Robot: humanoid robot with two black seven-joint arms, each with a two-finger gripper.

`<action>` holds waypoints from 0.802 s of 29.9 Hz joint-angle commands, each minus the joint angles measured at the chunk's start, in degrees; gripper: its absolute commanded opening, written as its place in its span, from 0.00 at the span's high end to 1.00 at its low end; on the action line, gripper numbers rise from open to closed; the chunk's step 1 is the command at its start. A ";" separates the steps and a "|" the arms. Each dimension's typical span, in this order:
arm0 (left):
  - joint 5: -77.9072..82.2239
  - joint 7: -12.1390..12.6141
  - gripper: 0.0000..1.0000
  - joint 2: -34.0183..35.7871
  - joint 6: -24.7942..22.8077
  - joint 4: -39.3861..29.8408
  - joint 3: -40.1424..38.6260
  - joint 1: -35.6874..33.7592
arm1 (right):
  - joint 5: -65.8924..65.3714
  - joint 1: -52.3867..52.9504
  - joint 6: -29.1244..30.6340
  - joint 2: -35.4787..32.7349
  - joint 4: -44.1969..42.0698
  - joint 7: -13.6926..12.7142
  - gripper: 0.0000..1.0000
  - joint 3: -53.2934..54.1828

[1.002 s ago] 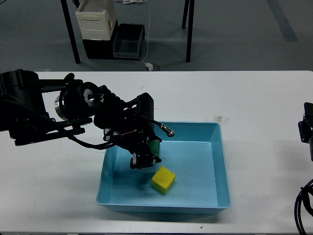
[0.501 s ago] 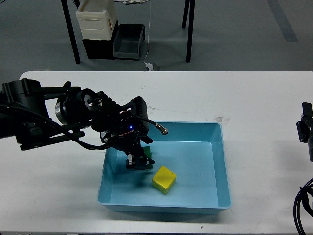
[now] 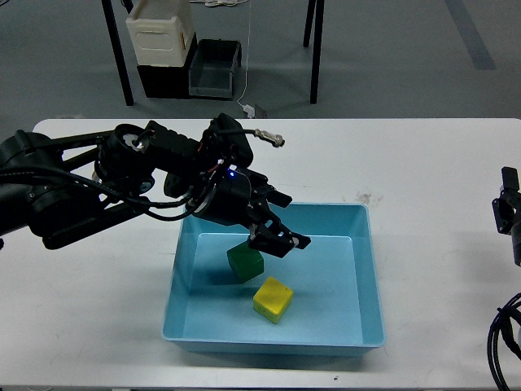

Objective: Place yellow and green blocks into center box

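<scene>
Left tool [image 3: 281,236]: hangs over the back-left part of the blue tray [image 3: 366,269], fingers apart, nothing between them.
Green block [image 3: 245,262]: on the tray floor, just below and to the left of the left tool, free of it.
Yellow block [image 3: 272,299]: on the tray floor, near the green block, further toward the tray's front than the left tool; a narrow gap seems to separate the two blocks.
Task state: judged done as to placement, both blocks lie inside the tray.
Step in hand: judged to be clearing the left tool out of the tray.
How to do it well: lift straight up before swinging sideways, so the open fingers miss the tray's back wall and do not nudge the green block; keep the fingers spread until above the rim.
Right tool: only its dark fingers show at the frame's right edge over the table [image 3: 440,163]; the rest of it is mostly out of view.
Hard to make out: the left tool's fingers are dark against a dark wrist; exact fingertip outlines are uncertain.
</scene>
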 commanded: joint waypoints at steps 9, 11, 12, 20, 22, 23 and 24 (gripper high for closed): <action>-40.19 -0.02 0.00 0.83 -0.01 -7.99 -40.99 36.11 | 39.67 0.49 8.41 1.22 1.23 -5.70 0.00 1.15; -45.99 -0.02 0.01 0.56 -0.01 -8.70 -45.21 41.74 | 47.69 0.49 13.59 1.13 1.05 -8.51 0.00 1.68; -49.76 -0.02 0.01 0.56 -0.01 -8.62 -46.27 44.20 | 50.16 0.49 15.27 0.95 1.05 -9.92 0.00 1.77; -82.26 -0.02 0.01 0.83 3.81 -8.71 -47.43 56.61 | 53.17 -1.79 18.54 1.83 0.96 -13.71 0.00 1.77; -92.36 -0.02 0.00 0.83 4.35 -8.71 -46.82 58.46 | 55.53 -2.93 18.62 2.79 1.05 -13.71 0.00 1.77; -96.60 -0.02 0.00 0.83 4.35 -8.71 -46.64 59.25 | 56.68 -3.28 18.63 3.15 1.05 -13.80 0.00 1.77; -99.69 -0.02 0.00 0.83 4.35 -8.71 -46.46 60.04 | 57.73 -3.55 18.71 3.41 1.14 -13.97 0.00 1.85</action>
